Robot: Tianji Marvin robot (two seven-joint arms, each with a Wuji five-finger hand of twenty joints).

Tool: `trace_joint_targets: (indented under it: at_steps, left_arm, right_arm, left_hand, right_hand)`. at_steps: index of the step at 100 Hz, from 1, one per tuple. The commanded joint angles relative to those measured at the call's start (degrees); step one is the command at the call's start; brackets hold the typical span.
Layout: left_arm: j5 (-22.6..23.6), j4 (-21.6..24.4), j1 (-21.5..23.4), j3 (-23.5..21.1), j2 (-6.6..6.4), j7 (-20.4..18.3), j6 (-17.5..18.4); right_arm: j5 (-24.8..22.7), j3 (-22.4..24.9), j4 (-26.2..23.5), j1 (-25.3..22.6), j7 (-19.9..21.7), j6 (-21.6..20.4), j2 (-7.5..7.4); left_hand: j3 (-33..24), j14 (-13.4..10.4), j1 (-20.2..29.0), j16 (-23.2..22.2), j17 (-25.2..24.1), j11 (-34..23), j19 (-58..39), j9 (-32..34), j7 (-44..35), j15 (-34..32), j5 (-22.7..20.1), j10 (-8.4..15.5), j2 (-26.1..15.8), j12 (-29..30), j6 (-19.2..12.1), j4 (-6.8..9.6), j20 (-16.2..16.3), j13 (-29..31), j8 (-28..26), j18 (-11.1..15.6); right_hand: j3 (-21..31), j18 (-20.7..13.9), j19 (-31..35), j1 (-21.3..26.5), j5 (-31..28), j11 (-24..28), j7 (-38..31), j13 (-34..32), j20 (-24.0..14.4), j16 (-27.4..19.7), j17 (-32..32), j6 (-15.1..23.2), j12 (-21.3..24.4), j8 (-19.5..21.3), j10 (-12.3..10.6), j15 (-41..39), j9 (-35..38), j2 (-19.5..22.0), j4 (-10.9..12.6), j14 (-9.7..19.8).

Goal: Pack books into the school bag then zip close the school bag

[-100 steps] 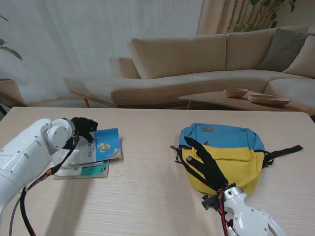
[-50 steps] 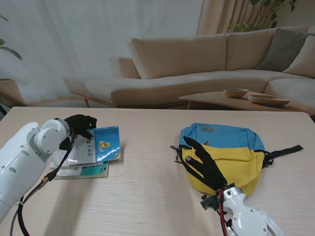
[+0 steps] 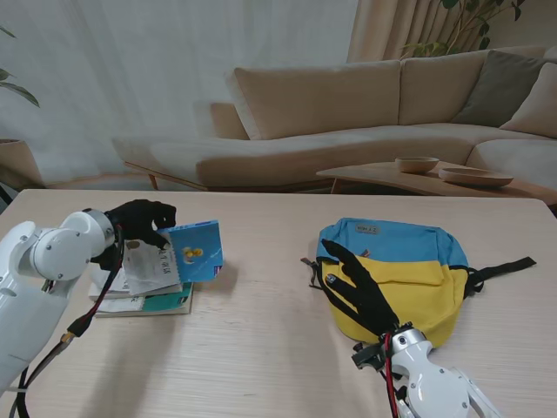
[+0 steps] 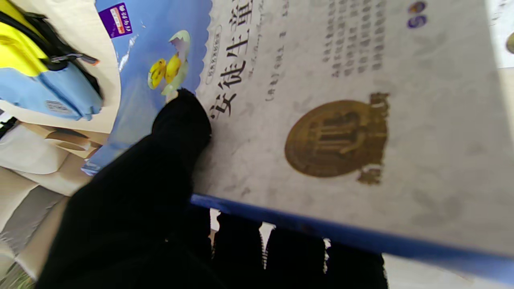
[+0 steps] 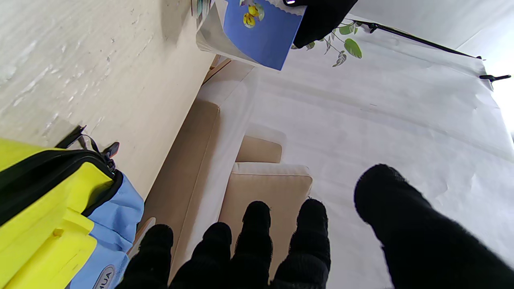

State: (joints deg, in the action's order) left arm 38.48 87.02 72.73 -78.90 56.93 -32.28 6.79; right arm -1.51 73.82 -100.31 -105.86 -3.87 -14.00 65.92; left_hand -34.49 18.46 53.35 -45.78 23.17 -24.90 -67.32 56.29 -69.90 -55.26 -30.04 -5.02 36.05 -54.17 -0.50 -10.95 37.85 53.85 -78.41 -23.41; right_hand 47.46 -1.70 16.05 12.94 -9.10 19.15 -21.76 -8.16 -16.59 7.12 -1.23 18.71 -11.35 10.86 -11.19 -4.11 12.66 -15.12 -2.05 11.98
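Observation:
A blue and yellow school bag (image 3: pixel 396 270) lies on the right half of the table; its yellow front also shows in the right wrist view (image 5: pixel 44 200). On the left a small stack of books (image 3: pixel 144 300) rests on the table. My left hand (image 3: pixel 139 225) is shut on the top book (image 3: pixel 170 259), a white and blue paperback, holding it tilted up off the stack. In the left wrist view the thumb (image 4: pixel 176 132) presses on its cover (image 4: pixel 341 100). My right hand (image 3: pixel 357 292) hovers over the bag's near left side, fingers (image 5: pixel 257 237) spread, holding nothing.
A black strap (image 3: pixel 505 266) trails from the bag toward the right edge. Beyond the table's far edge stand a beige sofa (image 3: pixel 365 113) and a low coffee table with bowls (image 3: pixel 418 165).
My left hand has lifted the top book's edge and tilted it up and to the right, off the stack. The right hand has stayed over the bag.

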Motion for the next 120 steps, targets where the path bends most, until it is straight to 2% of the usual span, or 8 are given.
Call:
trace_joint_targets:
  at_steps: [1,24,37,57,98,103,117,120]
  left_arm:
    - [-0.6,2.5,0.7,-0.5,-0.02,-0.9,-0.2]
    - [-5.0,8.2,3.3,-1.9,-0.13,-2.7,-0.8]
    - [-7.2,10.7,4.2,-1.6,-0.16,-3.5,-1.3]
    - [-11.1,13.8,5.2,-0.4,-0.19,-4.2,-1.3]
    - [-15.3,18.1,5.9,3.3,-0.14,-4.7,-1.7]
    - [-15.7,18.4,5.9,3.7,-0.11,-4.7,-2.0]
    - [-17.1,18.8,5.5,5.2,0.03,-4.3,-2.2]
    - [-17.4,18.9,5.4,5.4,0.02,-4.4,-2.2]
  right_arm:
    - [-0.2,-0.4,-0.1,0.3,0.5,0.2,0.60]
    - [-1.3,-1.3,0.5,2.4,-0.3,1.9,0.84]
    - [-1.9,-0.9,-0.6,2.6,-0.2,3.7,0.79]
    - [-3.1,-1.8,-0.4,4.4,-0.2,6.0,0.83]
    - [-3.9,-5.5,-0.1,7.2,-1.3,8.8,1.24]
    - [-4.2,-6.0,-0.3,7.4,-1.3,8.9,1.21]
    - [-5.6,-8.0,-0.6,8.2,-1.9,9.6,1.29]
    - [-5.7,-8.4,-0.6,8.3,-2.3,9.6,1.38]
  left_hand:
    - [-10.1,-1.0,6.9,-0.7,0.1,0.4,-3.0,1.9,-5.3,-0.7,-4.4,-0.8,-1.9,0.3,-4.0,2.95,-0.8,3.3,1.0,-2.6]
    - [-10.3,-0.8,6.9,-1.0,0.5,1.1,-3.1,2.2,-5.5,-0.3,-4.7,-0.8,-1.9,-0.1,-3.9,2.91,-1.1,3.5,1.4,-2.4]
    - [-10.2,-0.7,6.9,-1.2,0.4,1.4,-3.0,2.4,-5.6,-0.1,-4.7,-0.9,-1.9,-0.5,-3.6,2.89,-1.3,3.6,1.6,-2.7]
    - [-10.2,-0.7,7.0,-1.4,0.4,1.8,-3.0,2.4,-5.6,0.0,-4.7,-1.0,-1.9,-0.8,-3.5,2.91,-1.5,3.6,1.7,-2.7]
    - [-9.8,-0.8,7.2,-1.8,0.3,2.2,-3.0,2.3,-5.7,0.1,-4.7,-0.9,-2.2,-1.3,-3.4,2.95,-1.7,3.3,1.9,-2.5]
    - [-9.7,-0.7,7.4,-1.8,0.2,2.3,-3.0,2.2,-5.7,0.2,-4.7,-2.1,-2.3,-1.4,-3.4,3.00,-1.7,3.3,1.9,-2.5]
    - [-9.5,-0.8,7.4,-2.0,0.1,2.4,-3.0,2.4,-5.7,0.2,-4.7,-1.0,-2.3,-1.6,-3.4,3.08,-1.8,3.3,1.9,-2.5]
    - [-9.5,-0.8,7.4,-2.0,0.1,2.5,-3.0,2.2,-5.7,0.2,-4.7,-2.1,-2.3,-1.6,-3.4,3.08,-1.8,3.3,1.9,-2.5]
  right_hand:
    - [1.9,-1.2,1.7,2.2,0.0,0.8,-0.8,0.3,0.5,-0.1,0.4,-0.1,-0.7,-0.4,0.4,-0.7,0.3,-1.5,0.8,0.7]
    - [12.0,-1.3,9.9,7.2,-0.2,1.8,-3.7,0.1,3.2,0.3,-1.3,-0.3,-1.2,-0.6,0.7,-2.6,1.1,-6.8,3.0,0.6]
    - [13.4,-1.4,14.4,7.6,-0.1,2.5,-4.9,0.0,5.1,0.7,-2.1,-1.0,-1.5,-0.6,1.2,-3.3,1.4,-8.3,3.6,0.2]
    - [11.4,-1.0,21.3,6.3,-0.8,3.9,-6.6,-0.3,7.5,2.3,-2.2,-3.4,-2.1,0.0,2.5,-6.1,2.0,-9.8,1.1,-0.8]
    - [9.8,1.1,29.2,4.3,-1.2,6.8,-7.4,-2.7,7.1,4.2,-1.9,-5.9,-3.4,0.9,4.6,-9.6,3.0,-11.6,0.0,-3.1]
    - [9.2,2.1,30.5,3.3,-0.6,7.5,-7.2,-3.3,6.7,4.6,-1.2,-6.7,-3.7,0.9,5.2,-10.4,2.9,-12.3,-0.3,-4.0]
    - [0.4,5.8,38.8,3.8,4.3,16.2,-7.8,-4.7,2.1,9.0,2.4,-11.5,-6.7,3.8,7.8,-18.4,-1.6,-13.0,-1.5,-7.3]
    - [-1.3,5.9,39.9,4.3,4.4,17.6,-7.7,-4.7,1.2,9.7,2.9,-12.2,-7.0,4.5,7.9,-19.8,-1.8,-13.4,-1.7,-7.5]
